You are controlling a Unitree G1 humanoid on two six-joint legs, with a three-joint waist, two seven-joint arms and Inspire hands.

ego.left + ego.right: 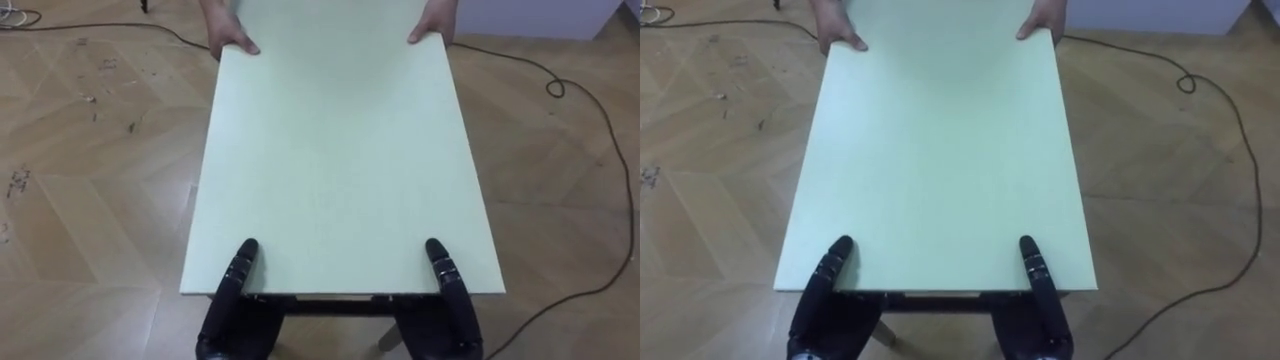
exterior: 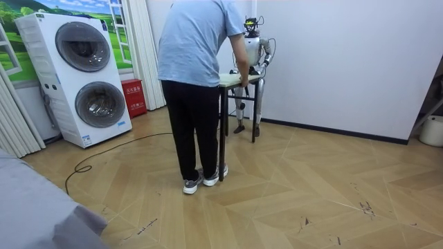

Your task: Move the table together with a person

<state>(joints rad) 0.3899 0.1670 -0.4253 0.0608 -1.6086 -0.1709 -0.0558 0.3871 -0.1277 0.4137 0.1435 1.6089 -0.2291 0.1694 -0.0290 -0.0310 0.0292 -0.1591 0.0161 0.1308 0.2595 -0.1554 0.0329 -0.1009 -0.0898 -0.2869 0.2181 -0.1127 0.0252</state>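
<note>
A table with a pale green top stretches away from me. My left hand clamps its near edge at the left, thumb lying on top and the rest underneath. My right hand holds the near edge the same way at the right. A person's hands grip the two far corners, the other one at the far right. In the room view the person stands with their back to the camera at the table, and I stand at its other end beside a white wall.
A dark cable loops over the wooden floor on my right. In the room view stacked white washing machines and a red box stand at the left. Open parquet floor lies toward the room view's right.
</note>
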